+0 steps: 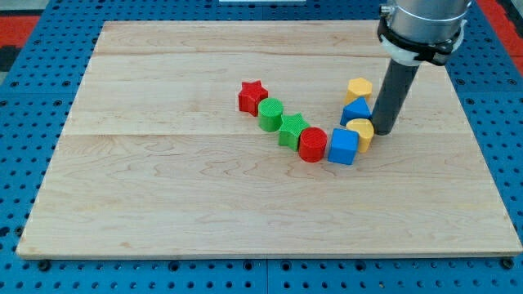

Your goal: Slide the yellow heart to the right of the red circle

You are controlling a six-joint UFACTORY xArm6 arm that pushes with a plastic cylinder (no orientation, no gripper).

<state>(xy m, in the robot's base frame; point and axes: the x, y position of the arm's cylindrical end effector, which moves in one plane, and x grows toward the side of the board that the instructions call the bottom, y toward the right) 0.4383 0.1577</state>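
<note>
There are no jaws on this arm, so nothing can be apart, together or clamped; it ends in a dark rod, and my tip (383,132) rests on the desk (163,204) just at the view's right of the yellow heart (361,131), touching it or nearly so.

The yellow heart sits between my tip and the blue cube (343,146), pressed against the cube's upper right corner. The cube in turn touches the red circle (312,144) on its right side, so the heart lies right of the circle with the cube between them.

Just above the heart stands a blue triangular block (356,110), and above that a yellow hexagonal block (359,88).

The heart looks like a small, rigid, light plastic piece that should slide easily on smooth wood. With no way to grip it, contact belongs on a flat flank; an off-centre push on its rounded lobes would probably spin it or let it slip aside.
</note>
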